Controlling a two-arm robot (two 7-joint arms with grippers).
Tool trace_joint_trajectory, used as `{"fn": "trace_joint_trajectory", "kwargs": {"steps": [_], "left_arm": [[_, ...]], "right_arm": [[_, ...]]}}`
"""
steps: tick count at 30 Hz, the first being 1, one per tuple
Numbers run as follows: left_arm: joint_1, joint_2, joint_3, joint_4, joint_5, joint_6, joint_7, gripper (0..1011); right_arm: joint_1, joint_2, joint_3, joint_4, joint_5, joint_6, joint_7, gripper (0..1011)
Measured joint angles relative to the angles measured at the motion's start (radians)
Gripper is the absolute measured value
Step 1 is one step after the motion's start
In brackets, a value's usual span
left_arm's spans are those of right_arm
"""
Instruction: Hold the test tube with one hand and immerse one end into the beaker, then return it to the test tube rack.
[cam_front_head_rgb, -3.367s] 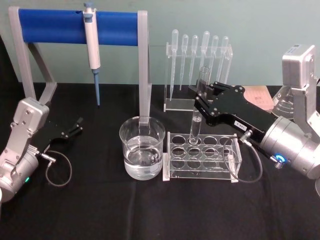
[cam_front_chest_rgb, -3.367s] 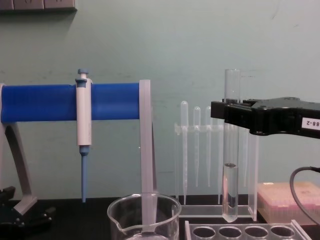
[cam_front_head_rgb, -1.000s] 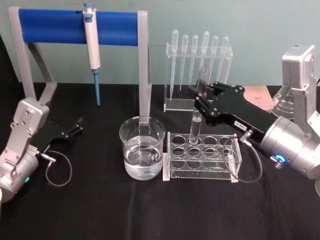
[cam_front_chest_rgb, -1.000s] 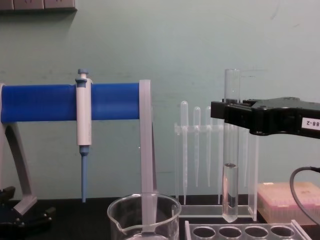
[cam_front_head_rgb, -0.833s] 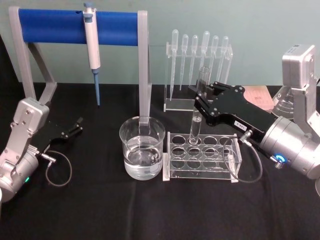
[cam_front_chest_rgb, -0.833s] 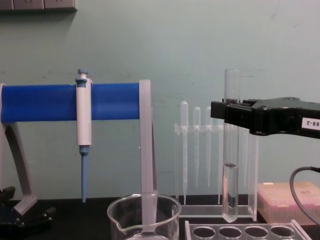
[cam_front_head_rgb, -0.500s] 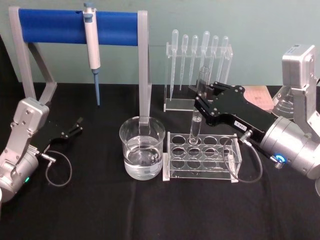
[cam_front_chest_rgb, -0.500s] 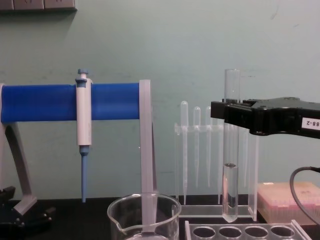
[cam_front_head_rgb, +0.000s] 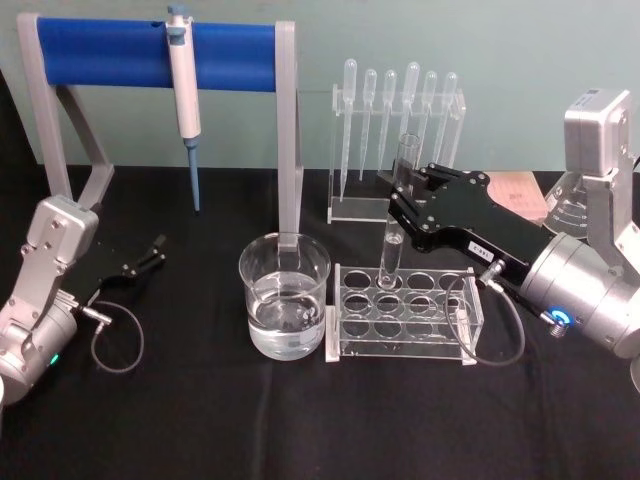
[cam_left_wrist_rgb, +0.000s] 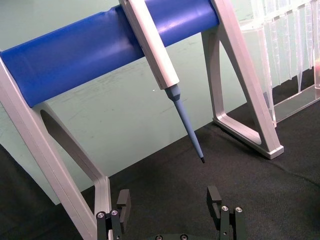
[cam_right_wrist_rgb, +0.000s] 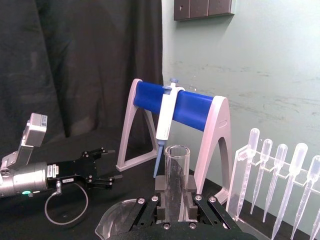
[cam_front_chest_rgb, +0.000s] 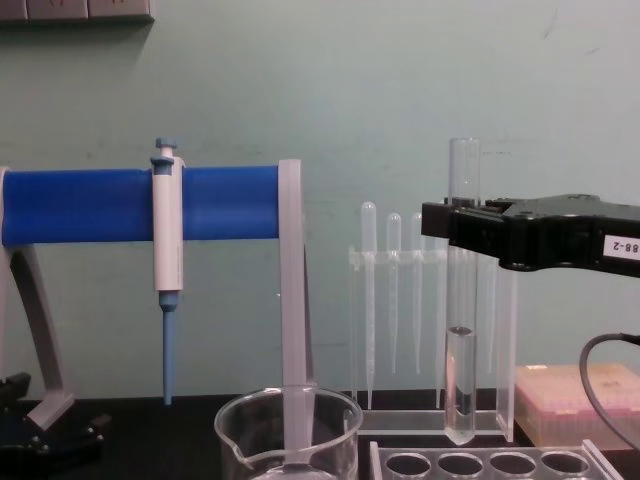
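Black blocky right gripper (cam_front_head_rgb: 403, 198), white-labelled, sits on a silver wrist (cam_front_head_rgb: 585, 290) with blue ring (cam_front_head_rgb: 557, 320).

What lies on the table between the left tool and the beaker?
Bare black cloth, seen in the head view; the open left tool sits apart from the beaker, nothing between them.

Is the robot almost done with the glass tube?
Unclear. The right gripper holds the tube upright just above the rack, not seated; left gripper idles open. I cannot tell if the tube dipped in the beaker. It must end in the rack.
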Motion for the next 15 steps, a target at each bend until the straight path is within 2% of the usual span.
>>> {"fn": "trace_joint_trajectory", "kwargs": {"steps": [9,15], "left_arm": [[0.0,0.0,0.0,0.0,0.0,0.0,0.0,1000],[0.0,0.0,0.0,0.0,0.0,0.0,0.0,1000]], "right_arm": [[0.01,-0.002,-0.006,0.0,-0.001,0.002,-0.002,225],[0.089,-0.045,-0.058,0.019,-0.014,0.012,-0.002,225]]}}
